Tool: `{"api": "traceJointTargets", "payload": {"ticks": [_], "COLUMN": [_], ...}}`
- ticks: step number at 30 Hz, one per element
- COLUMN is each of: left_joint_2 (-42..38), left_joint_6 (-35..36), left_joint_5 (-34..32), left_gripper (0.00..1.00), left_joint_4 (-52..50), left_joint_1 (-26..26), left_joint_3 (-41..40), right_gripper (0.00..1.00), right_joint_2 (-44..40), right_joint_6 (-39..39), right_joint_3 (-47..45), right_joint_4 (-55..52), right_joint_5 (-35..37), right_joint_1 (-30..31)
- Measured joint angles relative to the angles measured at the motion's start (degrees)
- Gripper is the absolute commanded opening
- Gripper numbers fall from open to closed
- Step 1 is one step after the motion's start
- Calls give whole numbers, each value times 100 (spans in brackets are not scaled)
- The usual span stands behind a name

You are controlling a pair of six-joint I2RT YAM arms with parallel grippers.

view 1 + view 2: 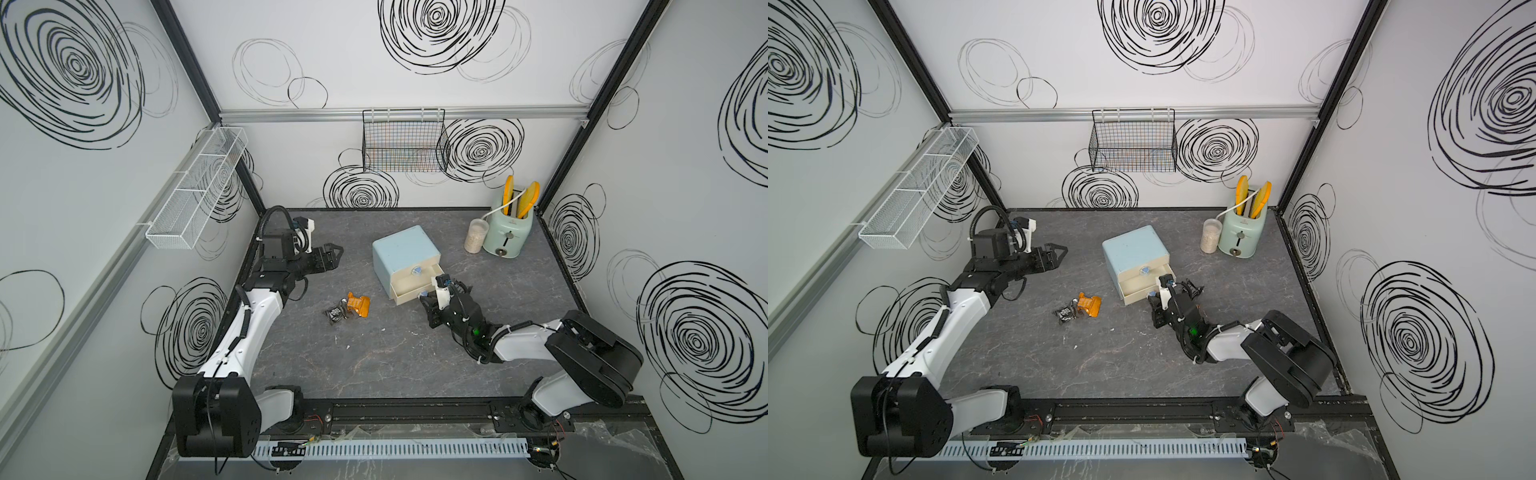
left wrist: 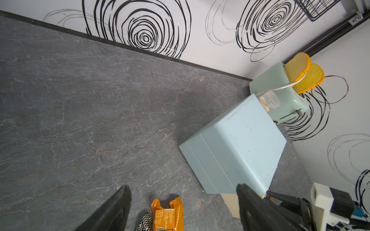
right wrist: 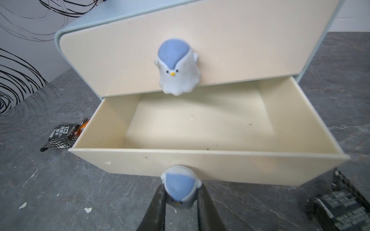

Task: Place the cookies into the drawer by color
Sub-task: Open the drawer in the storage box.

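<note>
Now — right tool (image 3: pixel 181 189) pinching lower knob (image 3: pixel 178 179), drawer (image 3: pixel 200 166) open | left tool (image 1: pixel 337 254) wide, empty

lower drawer (image 3: pixel 200 120) open above, upper knob (image 3: pixel 177 68) overhanging its rear

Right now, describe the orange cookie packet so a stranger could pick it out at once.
Find the pale-blue drawer chest on the dark grey table. Toward the left arm from it, two crinkly packets lie together. It is the orange packet, nearer the chest; its neighbour is the black packet with pale print.
</note>
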Motion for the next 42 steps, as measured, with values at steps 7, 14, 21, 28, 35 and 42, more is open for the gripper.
{"api": "traceJointTargets", "payload": {"ticks": [7, 14, 21, 28, 35, 42], "left_joint_2": [0, 0, 0, 0, 0, 0], "left_joint_6": [-4, -4, -4, -4, -7, -7], "left_joint_5": [13, 13, 13, 13, 15, 13], "left_gripper": [87, 87, 87, 87, 87, 87], "left_joint_4": [0, 0, -2, -2, -2, 0], "left_joint_1": [0, 0, 0, 0, 0, 0], "left_joint_3": [0, 0, 0, 0, 0, 0], "right_gripper": [20, 20, 39, 50, 49, 42], "right_joint_2": [-214, -236, -271, -310, -225, 44], "right_joint_6": [0, -4, -22, -33, -22, 33], "right_joint_3": [-170, -208, -212, -192, 72, 284], "right_joint_4": [-125, -201, -219, -350, -400, -496], "right_joint_5": [4, -13, -24, 0, 197, 437], "right_joint_1": [87, 107, 116, 131, 133, 133]}}
